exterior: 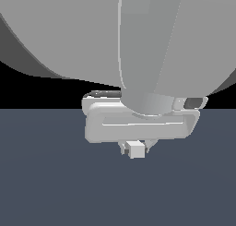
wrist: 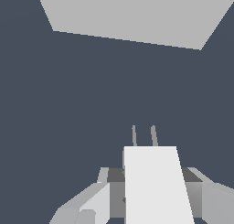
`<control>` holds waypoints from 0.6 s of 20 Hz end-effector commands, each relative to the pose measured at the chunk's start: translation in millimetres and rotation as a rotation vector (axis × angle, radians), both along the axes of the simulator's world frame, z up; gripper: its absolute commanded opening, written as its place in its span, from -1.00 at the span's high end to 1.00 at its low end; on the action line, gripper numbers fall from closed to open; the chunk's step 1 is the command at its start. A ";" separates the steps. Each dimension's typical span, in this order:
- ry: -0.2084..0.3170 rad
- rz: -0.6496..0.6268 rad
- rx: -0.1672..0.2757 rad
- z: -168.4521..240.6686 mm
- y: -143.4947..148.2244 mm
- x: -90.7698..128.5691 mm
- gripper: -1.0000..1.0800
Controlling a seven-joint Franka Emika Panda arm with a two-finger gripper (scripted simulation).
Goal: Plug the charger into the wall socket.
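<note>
1. The charger [wrist: 157, 184] is held between the fingers of the gripper [exterior: 137, 150], which are closed against its sides, below the hand and clear of the dark floor [exterior: 55, 188].
2. Two prongs [wrist: 144, 135] are seen projecting from the charger toward the wall socket [wrist: 137, 15], so the grip appears chosen to keep them aimed for insertion.
3. The wall socket lies well apart, farther ahead; its holes cannot be made out.

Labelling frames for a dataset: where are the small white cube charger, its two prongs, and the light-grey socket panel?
Small white cube charger [wrist: 155, 184], wrist view, top face.
Two thin grey prongs [wrist: 154, 136], wrist view, both prongs.
Light-grey socket panel [wrist: 137, 15], wrist view, flat face.
</note>
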State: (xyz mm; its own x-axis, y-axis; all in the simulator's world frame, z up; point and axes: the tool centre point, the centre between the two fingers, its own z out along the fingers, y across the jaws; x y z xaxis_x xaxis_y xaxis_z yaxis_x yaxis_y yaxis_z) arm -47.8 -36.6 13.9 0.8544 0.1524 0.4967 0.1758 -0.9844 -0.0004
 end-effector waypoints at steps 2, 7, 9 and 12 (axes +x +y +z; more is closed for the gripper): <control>-0.001 -0.013 0.000 5.3 2.1 0.5 1.00; -0.003 -0.052 0.001 20.5 8.5 1.4 1.00; -0.003 -0.073 0.002 28.7 12.0 2.1 1.00; -0.004 -0.108 0.004 42.5 17.7 3.5 1.00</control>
State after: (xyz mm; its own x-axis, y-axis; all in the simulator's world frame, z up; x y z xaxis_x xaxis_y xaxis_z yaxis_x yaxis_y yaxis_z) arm -45.2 -22.2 49.1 0.8633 0.0733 0.4994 0.0859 -0.9963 -0.0023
